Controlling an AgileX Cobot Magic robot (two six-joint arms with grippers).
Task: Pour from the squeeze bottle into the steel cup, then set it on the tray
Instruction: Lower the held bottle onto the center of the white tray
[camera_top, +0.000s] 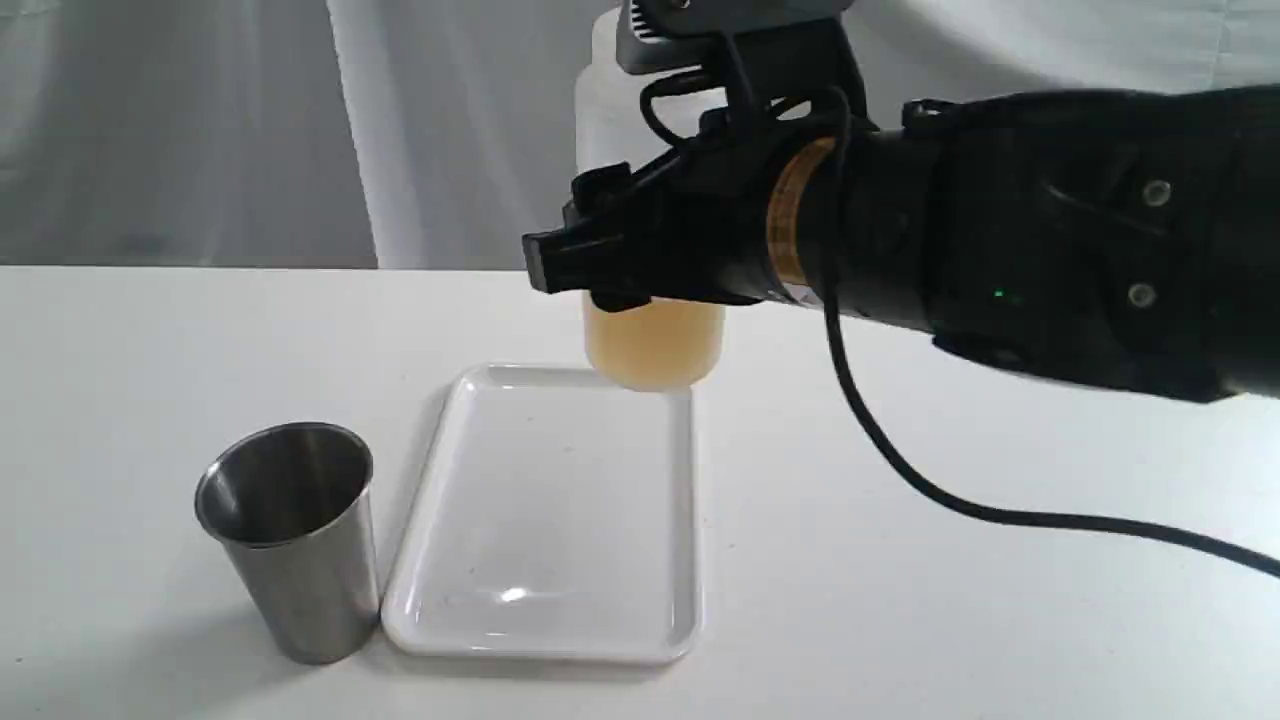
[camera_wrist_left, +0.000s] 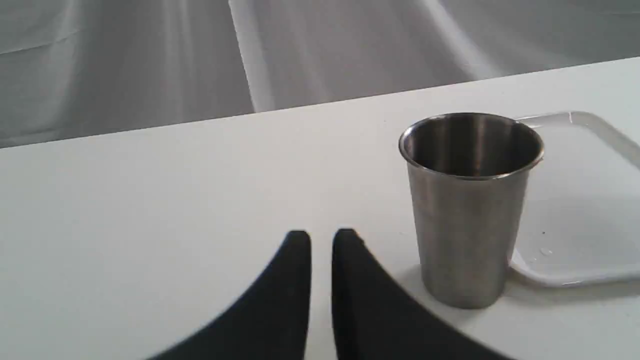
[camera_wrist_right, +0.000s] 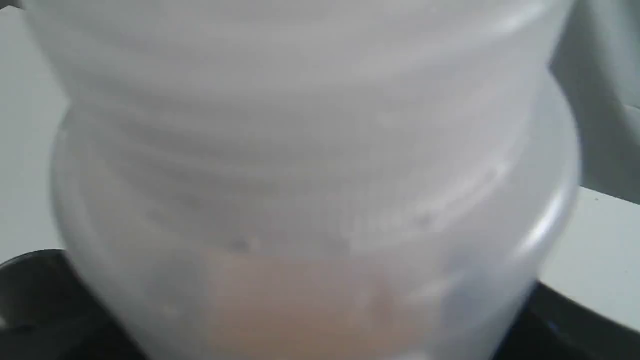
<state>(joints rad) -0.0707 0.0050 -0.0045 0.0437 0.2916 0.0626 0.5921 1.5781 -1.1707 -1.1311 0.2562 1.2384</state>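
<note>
right gripper (camera_top: 600, 265): we see it clamped on bottle (camera_top: 655, 345)
bottle: upright, at tray's (camera_top: 560, 645) far rim
left gripper (camera_wrist_left: 321, 245): narrow gap, empty, near cup (camera_wrist_left: 467, 225)
cup: upright, just beside tray, toward table's (camera_top: 950, 620) front-left corner

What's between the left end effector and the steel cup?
Only bare table separates the left end effector from the steel cup, per the left wrist view.

Soft, even light is washing over the white table (camera_top: 120, 400), bright but not harsh. One small glare spot is glinting on the tray (camera_top: 540, 480), and a faint shadow is pooling beside the steel cup (camera_top: 300, 560). In the right wrist view the squeeze bottle (camera_wrist_right: 310, 200) is blurring completely, far too close. The left gripper (camera_wrist_left: 321, 237) is showing as soft, featureless black.
</note>
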